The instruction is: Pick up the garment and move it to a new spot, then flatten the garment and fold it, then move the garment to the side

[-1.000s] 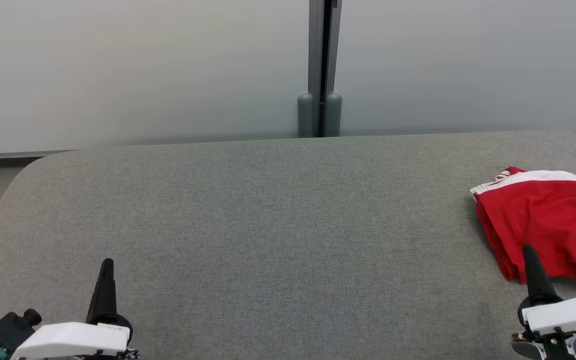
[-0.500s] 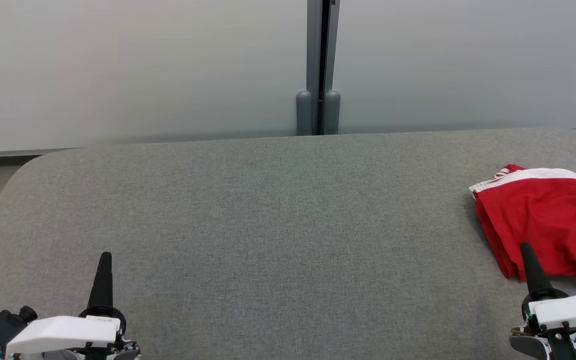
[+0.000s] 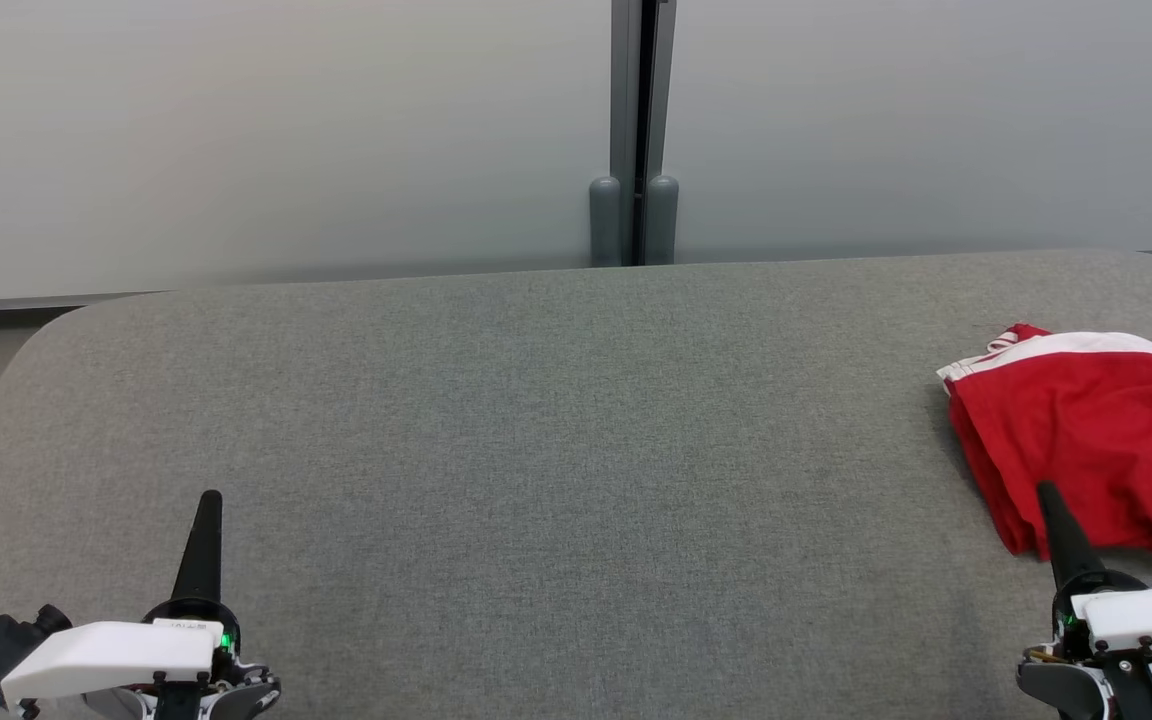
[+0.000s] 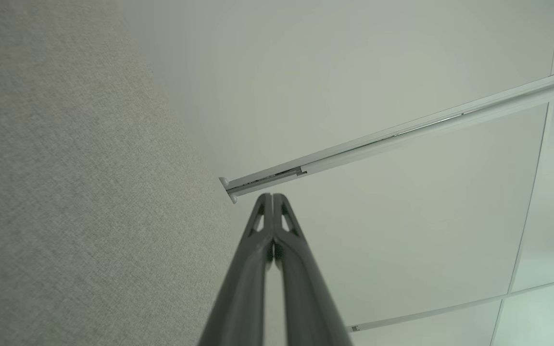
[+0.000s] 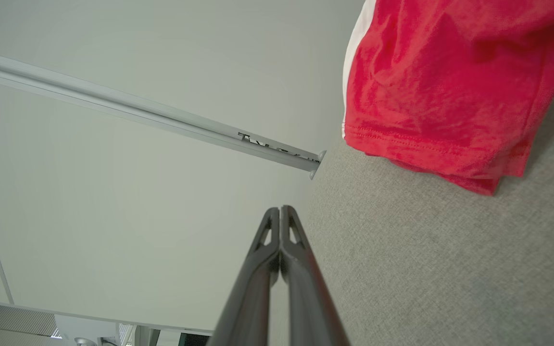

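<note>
A red garment (image 3: pixel 1086 440) with a white band lies bunched at the right edge of the grey fabric table (image 3: pixel 556 440), partly cut off by the head view's border. In the right wrist view the garment (image 5: pixel 450 86) fills the upper right. My right gripper (image 3: pixel 1044 488) is shut and empty, its tip just in front of the garment's near hem, with the fingers (image 5: pixel 281 211) pressed together. My left gripper (image 3: pixel 210 496) is shut and empty at the lower left over bare table, far from the garment; its fingers (image 4: pixel 272 198) meet at the tip.
A pale partition wall (image 3: pixel 286 140) with a grey vertical post (image 3: pixel 636 130) stands behind the table. The table's rounded left corner (image 3: pixel 46 340) drops to a floor strip. The table's broad middle is bare grey fabric.
The head view has shifted slightly, so the table's far edge sits higher in the picture. Both grippers appear a little higher in the picture too. The garment lies as before.
</note>
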Tool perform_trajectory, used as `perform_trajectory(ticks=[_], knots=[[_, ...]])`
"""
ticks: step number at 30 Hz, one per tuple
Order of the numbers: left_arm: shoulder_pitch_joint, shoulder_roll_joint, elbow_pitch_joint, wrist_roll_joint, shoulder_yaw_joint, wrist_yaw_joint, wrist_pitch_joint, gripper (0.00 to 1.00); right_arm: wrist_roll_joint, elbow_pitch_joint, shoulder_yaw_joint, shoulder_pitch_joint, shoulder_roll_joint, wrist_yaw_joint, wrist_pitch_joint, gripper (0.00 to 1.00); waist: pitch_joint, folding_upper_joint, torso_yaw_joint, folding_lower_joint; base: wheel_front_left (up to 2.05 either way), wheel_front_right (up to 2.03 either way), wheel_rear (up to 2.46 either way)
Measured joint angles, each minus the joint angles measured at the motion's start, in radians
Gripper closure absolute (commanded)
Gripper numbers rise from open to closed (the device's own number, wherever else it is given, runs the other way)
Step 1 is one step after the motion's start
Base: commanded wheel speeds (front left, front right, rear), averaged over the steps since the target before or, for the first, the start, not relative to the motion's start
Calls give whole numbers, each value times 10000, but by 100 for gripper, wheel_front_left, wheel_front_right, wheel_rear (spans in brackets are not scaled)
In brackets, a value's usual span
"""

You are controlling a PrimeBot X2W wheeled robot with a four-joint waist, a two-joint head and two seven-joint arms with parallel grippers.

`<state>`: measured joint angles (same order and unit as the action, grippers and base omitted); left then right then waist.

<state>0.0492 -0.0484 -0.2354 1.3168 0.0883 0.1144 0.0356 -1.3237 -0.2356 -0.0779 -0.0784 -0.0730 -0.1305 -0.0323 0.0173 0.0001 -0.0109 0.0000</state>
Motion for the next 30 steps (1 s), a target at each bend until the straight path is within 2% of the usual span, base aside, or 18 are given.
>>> perform_trajectory(ticks=[30], knots=[[371, 0, -73, 2119, 180, 92, 575, 100, -2061, -58, -255, -172, 173, 0, -596, 100, -141, 0, 76, 0, 0, 0, 0]])
